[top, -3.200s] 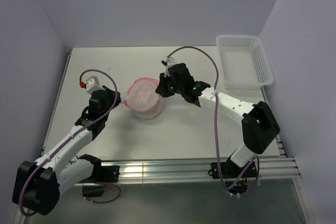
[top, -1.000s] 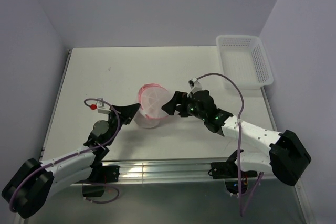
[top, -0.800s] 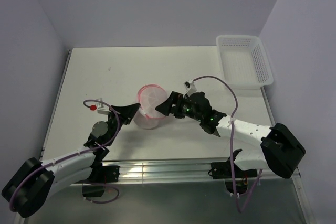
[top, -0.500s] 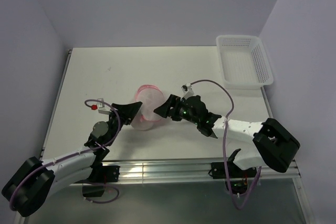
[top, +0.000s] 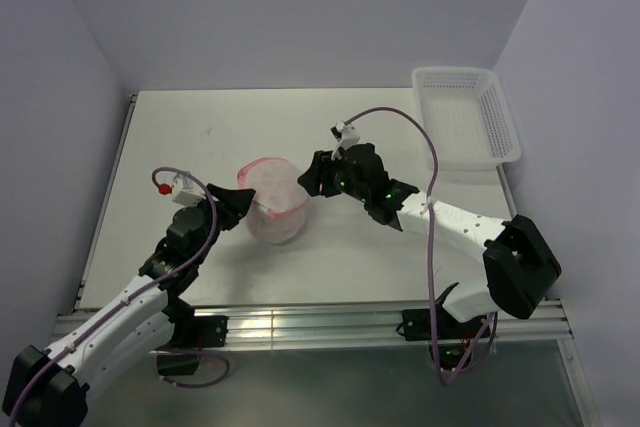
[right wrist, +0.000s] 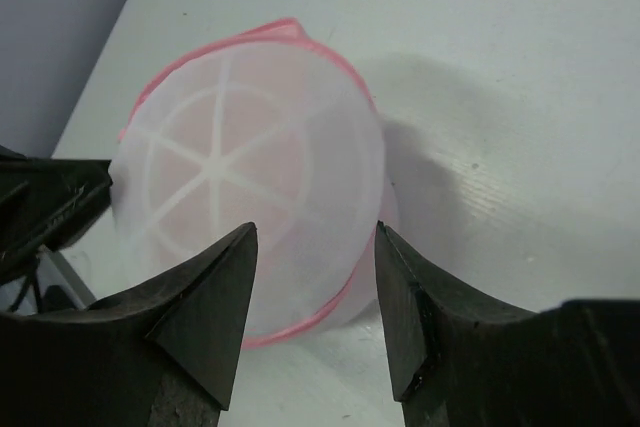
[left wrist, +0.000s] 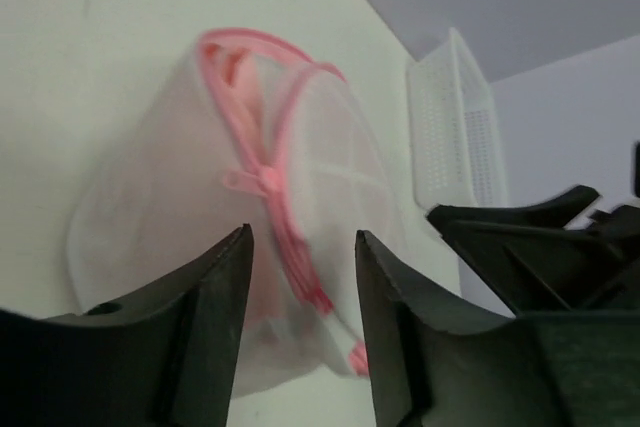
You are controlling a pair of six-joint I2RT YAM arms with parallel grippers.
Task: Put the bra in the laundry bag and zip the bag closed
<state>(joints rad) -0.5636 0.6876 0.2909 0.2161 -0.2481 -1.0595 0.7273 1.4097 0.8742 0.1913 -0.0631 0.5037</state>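
Note:
The laundry bag (top: 272, 204), a round whitish mesh pouch with a pink rim, sits mid-table between both grippers. Its pink zipper band (left wrist: 283, 209) runs down its side, with the pull tab (left wrist: 245, 180) about halfway along. The bra (left wrist: 234, 65) shows only as pink fabric through the mesh near the top. My left gripper (top: 241, 205) is open at the bag's left side, and the pink rim shows in the gap of the left gripper (left wrist: 303, 239). My right gripper (top: 312, 177) is open at the bag's right. The ribbed round face of the bag (right wrist: 240, 162) lies just past the right gripper (right wrist: 315, 234).
A white lattice basket (top: 497, 125) stands at the table's far right corner and also shows as the basket (left wrist: 447, 117) behind the bag. The table's left rail (top: 112, 187) and near rail (top: 320, 319) bound the surface.
The left gripper, shut a few seconds ago, has opened. Both grippers moved farther up the table. The bag shifted slightly left, and the right jaws have widened.

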